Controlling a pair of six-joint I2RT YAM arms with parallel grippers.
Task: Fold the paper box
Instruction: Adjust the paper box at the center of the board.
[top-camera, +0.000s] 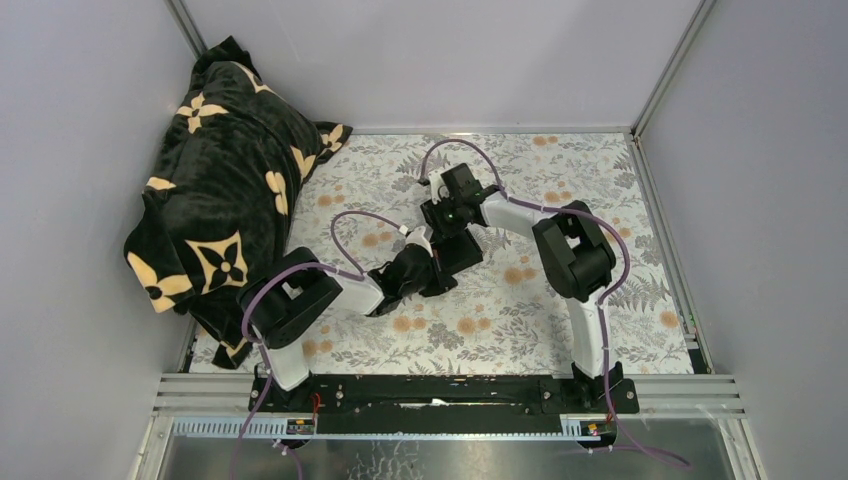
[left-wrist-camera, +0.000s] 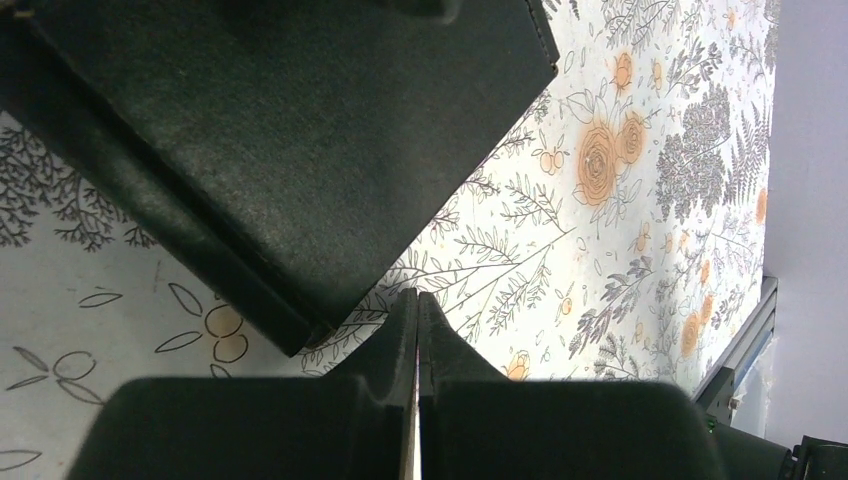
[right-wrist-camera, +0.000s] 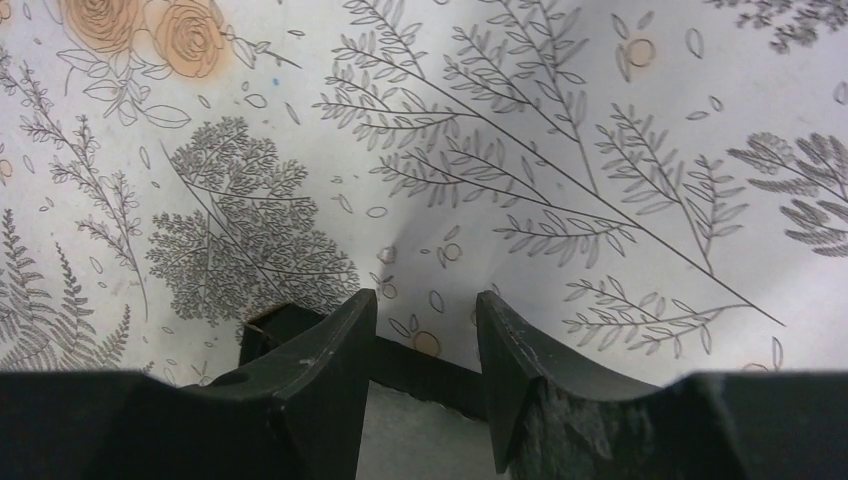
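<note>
The paper box (top-camera: 462, 254) is a small matte black box lying on the flowered cloth at mid-table, between my two grippers. In the left wrist view the paper box (left-wrist-camera: 290, 150) fills the upper left, one corner close to my left gripper (left-wrist-camera: 417, 300). That gripper is shut on nothing and stands just off the box's near left side (top-camera: 432, 276). My right gripper (right-wrist-camera: 425, 297) hangs over the box's far edge (right-wrist-camera: 440, 375) with its fingers apart; the black edge runs across the gap below them. From above, the right gripper (top-camera: 455, 232) points down at the box's far side.
A black plush blanket with cream flowers (top-camera: 225, 190) is heaped at the far left against the wall. The flowered tablecloth (top-camera: 560, 300) covers the table. Grey walls enclose three sides, and a metal rail (top-camera: 450, 395) runs along the near edge.
</note>
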